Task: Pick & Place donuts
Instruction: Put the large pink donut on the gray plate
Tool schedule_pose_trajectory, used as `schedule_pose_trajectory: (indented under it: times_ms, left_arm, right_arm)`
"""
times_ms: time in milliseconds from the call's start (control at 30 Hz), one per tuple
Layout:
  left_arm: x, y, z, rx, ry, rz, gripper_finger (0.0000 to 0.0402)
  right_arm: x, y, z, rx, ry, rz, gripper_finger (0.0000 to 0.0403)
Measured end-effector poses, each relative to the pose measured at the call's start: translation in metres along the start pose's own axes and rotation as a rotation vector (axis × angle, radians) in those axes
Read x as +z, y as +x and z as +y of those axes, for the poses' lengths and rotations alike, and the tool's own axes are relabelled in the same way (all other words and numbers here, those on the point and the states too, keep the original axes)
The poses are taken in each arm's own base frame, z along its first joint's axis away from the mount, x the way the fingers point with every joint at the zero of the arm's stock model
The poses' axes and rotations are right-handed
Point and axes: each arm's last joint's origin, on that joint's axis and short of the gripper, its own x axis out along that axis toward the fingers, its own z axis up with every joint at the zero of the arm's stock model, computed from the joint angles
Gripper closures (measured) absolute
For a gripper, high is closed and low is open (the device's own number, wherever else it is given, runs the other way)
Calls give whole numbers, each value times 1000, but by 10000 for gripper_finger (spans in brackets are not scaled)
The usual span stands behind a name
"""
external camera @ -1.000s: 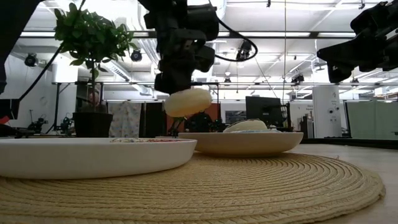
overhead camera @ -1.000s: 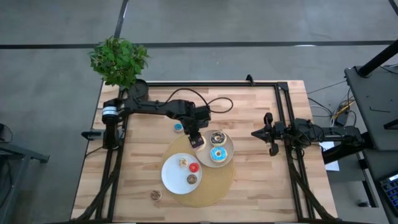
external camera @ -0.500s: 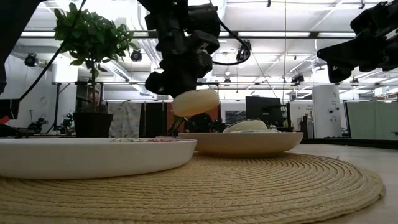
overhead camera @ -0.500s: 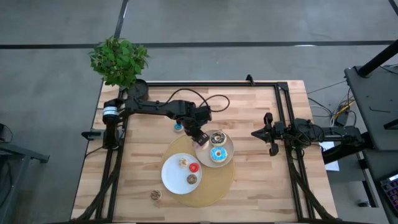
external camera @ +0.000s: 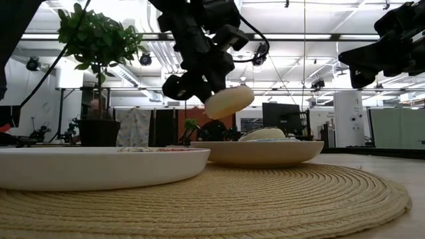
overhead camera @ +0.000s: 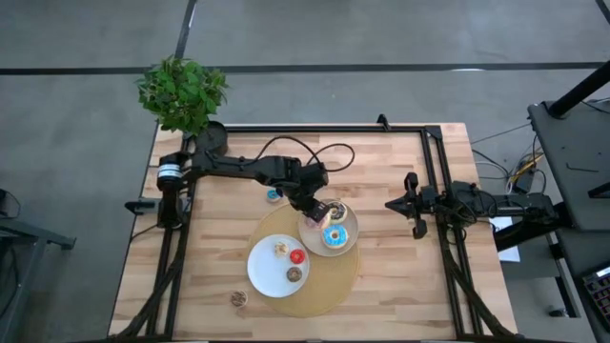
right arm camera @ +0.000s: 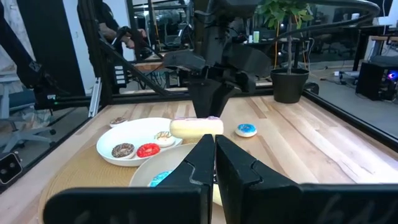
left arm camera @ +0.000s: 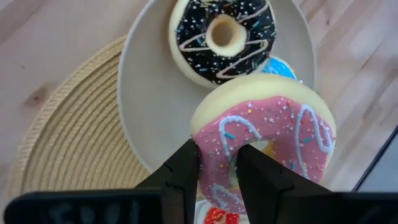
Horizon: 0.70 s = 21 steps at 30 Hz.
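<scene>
Hanging in the left claw (left arm camera: 216,163), the pink donut (left arm camera: 267,140) is gripped through its ring, one finger in the hole and one outside, clamped on the band. It looks light and stiff, a hard toy with smooth icing, so I judge the ring wall the surest hold. In the high view it sits at centre frame above the beige plate (overhead camera: 349,235), which already carries the chocolate donut (overhead camera: 335,211) and the blue donut (overhead camera: 334,236); open plate remains toward its left rim. The white plate (overhead camera: 263,269) lies lower left on the woven mat (overhead camera: 329,289). The right claw (overhead camera: 414,204) waits at right over the tabletop (overhead camera: 400,286), its fingers together.
</scene>
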Motion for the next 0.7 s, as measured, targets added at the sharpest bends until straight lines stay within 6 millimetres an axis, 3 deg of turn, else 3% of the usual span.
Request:
schedule_pose_trajectory:
  times_ms: [200, 700]
  left_arm:
    - [-3, 19, -1, 1, -15, 46, 323]
    - [-5, 44, 3, 37, -15, 91, 323]
  right_arm:
    - [0, 0, 0, -1, -2, 0, 394]
    - [0, 0, 0, -1, 0, 0, 394]
